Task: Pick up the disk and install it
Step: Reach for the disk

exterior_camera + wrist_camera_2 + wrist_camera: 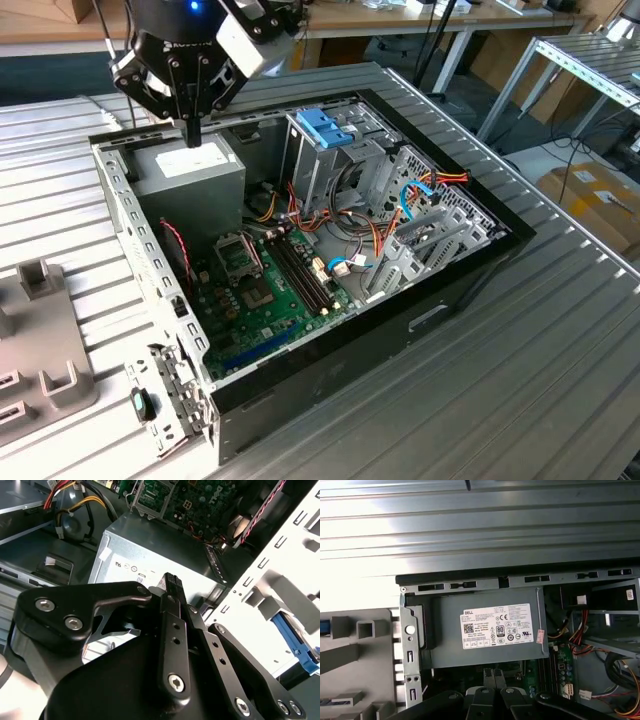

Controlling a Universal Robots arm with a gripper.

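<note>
Exterior view's left: grey holder (45,345) on the table beside the open computer case (130,230). The disk (295,645) shows in the second wrist view as a light-blue rail beyond the case wall, apart from the gripper (192,135). The gripper hangs over the power supply box (190,175), fingers together, holding nothing. To the right stands the drive cage (320,165) with its blue latch (325,125).

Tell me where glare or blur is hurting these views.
First wrist view: strong glare washes out the ribbed table, though the power supply label stays sharp. Second wrist view: the gripper looms dark against the bright case wall. Exterior view: even light, motherboard details clear.
</note>
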